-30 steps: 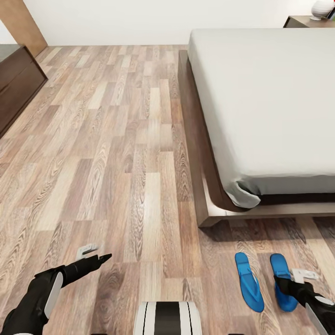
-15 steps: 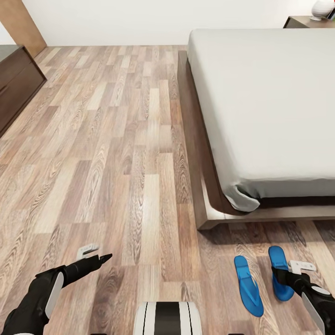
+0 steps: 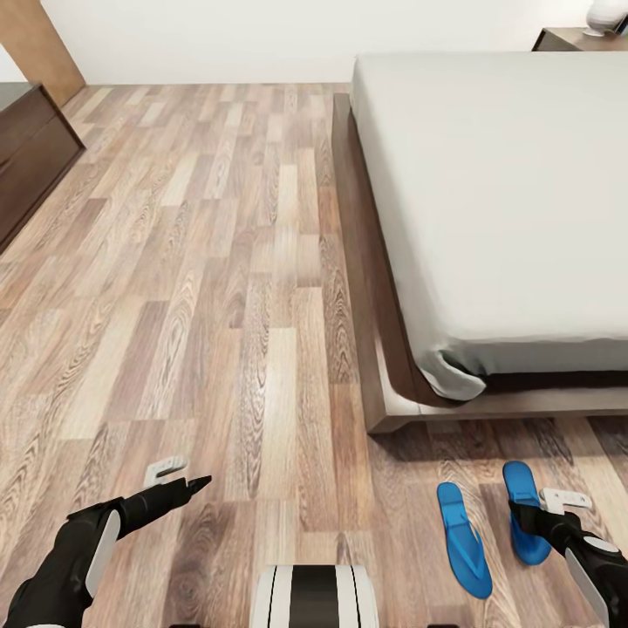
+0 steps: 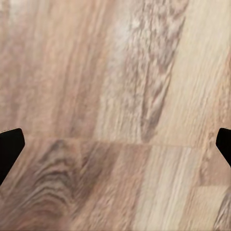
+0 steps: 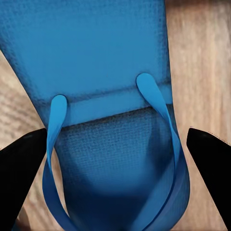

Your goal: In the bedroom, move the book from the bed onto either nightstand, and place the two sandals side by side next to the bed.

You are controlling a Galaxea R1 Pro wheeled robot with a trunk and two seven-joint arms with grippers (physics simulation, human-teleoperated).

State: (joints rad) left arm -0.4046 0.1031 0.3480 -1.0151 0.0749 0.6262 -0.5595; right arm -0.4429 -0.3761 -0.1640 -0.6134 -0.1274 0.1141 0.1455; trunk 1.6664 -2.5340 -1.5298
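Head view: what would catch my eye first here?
Two bright blue sandals, one on the wood floor and one held above it, are near the foot of the big bed. The right gripper is at the right-hand sandal, its fingers closed on it. The left gripper hangs open over bare floor.

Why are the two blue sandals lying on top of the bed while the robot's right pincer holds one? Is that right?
Not quite. The left blue sandal lies on the wood-plank floor, by the corner of the bed, not on top of it; the head view shows this. The rest holds: the right pincer is at the sandal nearer the robot's right, and the right wrist view has that sandal gripped between the fingers.
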